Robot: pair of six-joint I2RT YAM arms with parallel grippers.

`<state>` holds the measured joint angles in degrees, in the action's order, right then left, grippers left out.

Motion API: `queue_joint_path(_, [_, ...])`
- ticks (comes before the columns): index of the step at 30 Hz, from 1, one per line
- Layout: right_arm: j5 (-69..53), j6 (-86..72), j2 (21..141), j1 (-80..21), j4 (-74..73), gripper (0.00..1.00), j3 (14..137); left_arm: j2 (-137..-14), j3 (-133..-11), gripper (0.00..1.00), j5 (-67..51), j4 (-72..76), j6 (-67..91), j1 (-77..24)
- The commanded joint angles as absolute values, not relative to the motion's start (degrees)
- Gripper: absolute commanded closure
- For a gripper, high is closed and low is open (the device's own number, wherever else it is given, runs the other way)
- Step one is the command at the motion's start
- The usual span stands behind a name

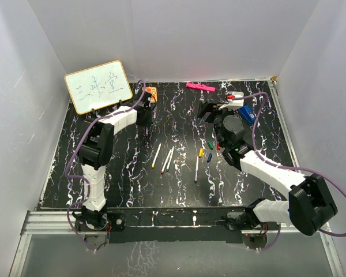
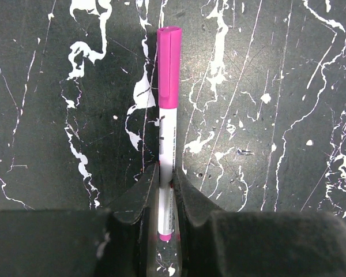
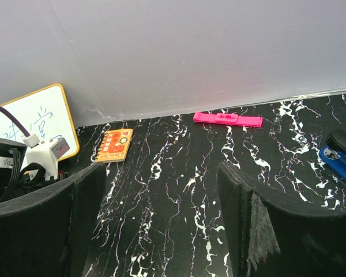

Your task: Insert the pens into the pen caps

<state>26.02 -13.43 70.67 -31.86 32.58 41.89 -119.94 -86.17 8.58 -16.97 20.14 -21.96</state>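
ok so the left claw [image 2: 166, 180] is clenched on one pen [image 2: 167, 138], pinching the white barrel close to its back end. That pen already has a magenta-purple cap [image 2: 168, 66] on the end pointing away from the fingers. Behind it is just the black marbled table [image 2: 288, 173], and I can't tell if the capped end touches it. From above, that left claw [image 1: 147, 128] sits left of centre toward the far side, just near of the orange card [image 1: 150, 92] and right of the whiteboard [image 1: 98, 86]

the right claw [image 3: 161, 173] is released, jaws spread wide with only bare table between them. Its camera faces the far wall, with the pink bar marker [image 3: 228, 119] lying along the far edge and the blue clip thing [image 3: 340, 158] off to the right. From above it hangs right of centre, well apart from the left one

four more pens lie mid-table, nearer than both claws: the leftmost pen [image 1: 157, 156], a pair of pens [image 1: 168, 159] almost touching each other, and the rightmost pen [image 1: 196, 166]. Their tips are too small to call the colours

loose caps are bunched just right of that last pen, beside the right wrist: yellow cap [image 1: 200, 152], green cap [image 1: 210, 142], red cap [image 1: 217, 146], blue cap [image 1: 209, 157], all apart from the pens
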Motion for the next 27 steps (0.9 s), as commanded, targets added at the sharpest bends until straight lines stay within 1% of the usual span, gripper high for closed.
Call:
queue_joint_path(1, [26.8,-12.8,70.5,-31.8,35.1,0.24,43.1,-120.2,-88.5,0.92,8.4,-18.7,20.3,-21.5])
queue_joint_path(3, [26.6,-12.8,70.5,-31.7,35.1,0.24,43.0,-120.6,-88.8,0.92,8.3,-18.9,20.2,-21.5])
queue_joint_path(6, [26.6,-12.8,70.4,-31.8,35.2,0.24,42.8,-120.2,-88.8,0.87,8.1,-18.5,20.1,-21.4])
queue_joint_path(13, [26.3,-12.6,70.5,-31.8,35.4,0.25,42.8,-119.1,-88.9,0.8,8.4,-18.1,19.9,-21.4])
queue_joint_path(14, [26.2,-12.6,70.4,-31.8,35.5,0.24,42.8,-118.8,-88.9,0.76,8.4,-18.0,19.9,-21.4])
queue_joint_path(16, [26.1,-12.5,70.4,-31.8,35.6,0.24,42.9,-118.4,-88.9,0.73,8.3,-17.7,19.8,-21.4])
queue_joint_path(21, [26.6,-12.1,70.2,-31.8,35.6,0.24,42.9,-117.3,-89.5,0.72,8.7,-18.3,19.6,-21.4])
queue_joint_path(27, [29.0,-12.5,70.0,-31.8,34.5,0.24,42.7,-111.8,-86.1,0.71,7.9,-16.4,19.5,-21.4])
